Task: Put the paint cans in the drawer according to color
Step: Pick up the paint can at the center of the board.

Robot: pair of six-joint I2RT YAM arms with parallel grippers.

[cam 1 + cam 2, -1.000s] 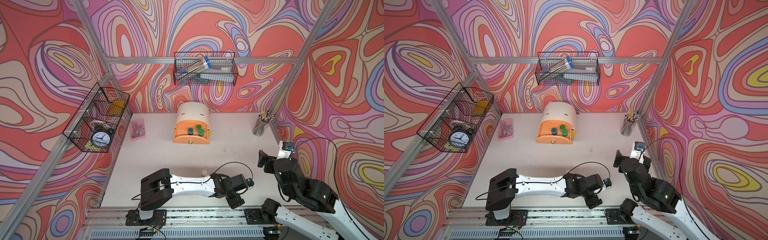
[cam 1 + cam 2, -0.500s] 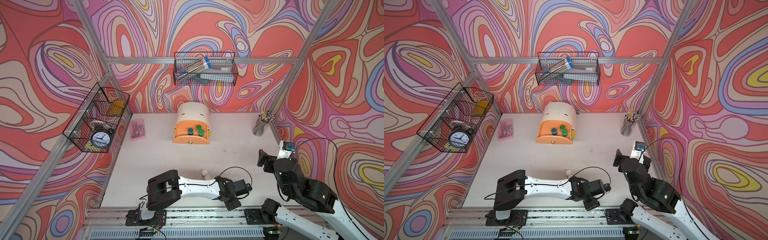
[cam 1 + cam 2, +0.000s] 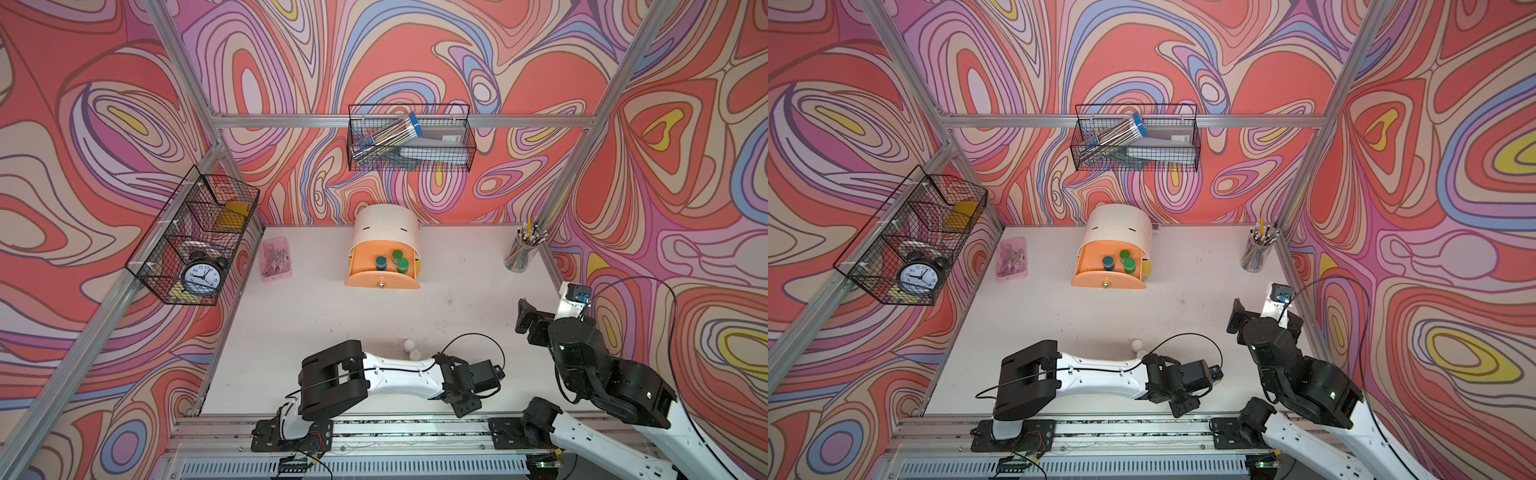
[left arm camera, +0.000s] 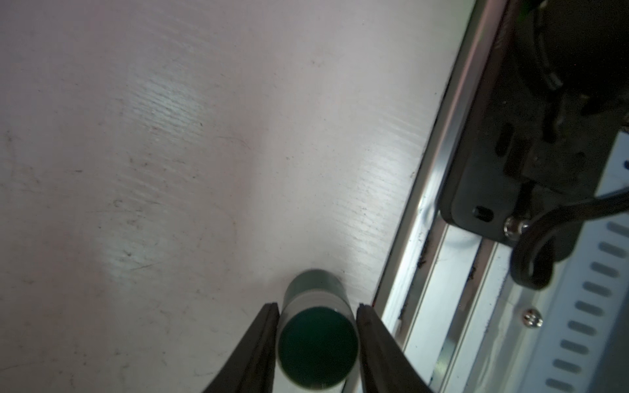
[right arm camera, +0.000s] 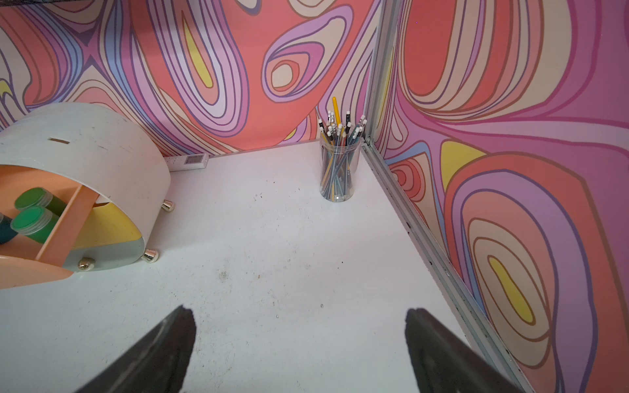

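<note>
In the left wrist view a dark green paint can (image 4: 318, 343) stands on the white table close to the front rail. My left gripper (image 4: 317, 305) is shut on it, one finger against each side. In both top views this gripper (image 3: 465, 405) (image 3: 1183, 405) hides the can. The cream drawer cabinet (image 3: 386, 224) has its peach drawer (image 3: 382, 284) pulled out, with three green to teal cans (image 3: 397, 259) inside. Two white cans (image 3: 411, 349) stand beside the left forearm. My right gripper (image 5: 299, 316) (image 3: 525, 320) hangs open over bare table at the right.
A clear pencil cup (image 3: 521, 253) stands in the back right corner and a pink box (image 3: 276, 259) at the back left. Black wire baskets (image 3: 409, 139) (image 3: 195, 241) hang on the walls. The aluminium front rail (image 4: 425, 217) runs just beside the held can.
My left arm has come down toward the table and its jaws have closed in on the green can. The white cans are now uncovered. The right arm has not moved.
</note>
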